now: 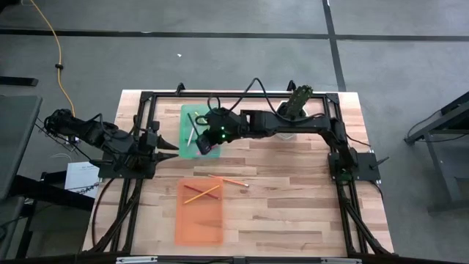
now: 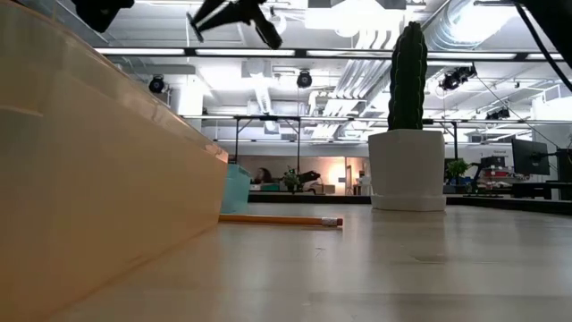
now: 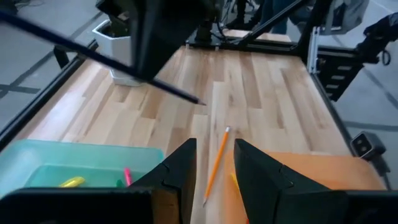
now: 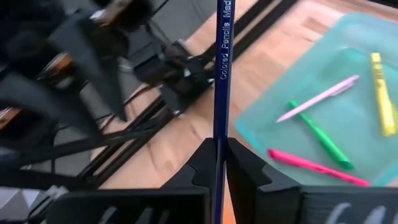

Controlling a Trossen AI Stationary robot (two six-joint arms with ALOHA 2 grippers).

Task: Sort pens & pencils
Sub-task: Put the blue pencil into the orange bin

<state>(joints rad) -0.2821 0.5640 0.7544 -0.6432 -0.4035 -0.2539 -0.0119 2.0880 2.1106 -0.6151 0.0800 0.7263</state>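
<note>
Right wrist view: right gripper [image 4: 219, 155] is clamped on a dark blue pencil [image 4: 222, 74], held above the teal tray [image 4: 348, 124] with four pens [image 4: 320, 140]. You need to carry it to the orange tray [image 1: 199, 220]. Left gripper [image 3: 213, 163] is open, empty, parked at the surface's left edge.

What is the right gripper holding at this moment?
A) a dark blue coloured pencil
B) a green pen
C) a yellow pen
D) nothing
A: in the right wrist view the right gripper is shut on a dark blue coloured pencil, while the green pen and the yellow pen lie in the teal tray.
</note>
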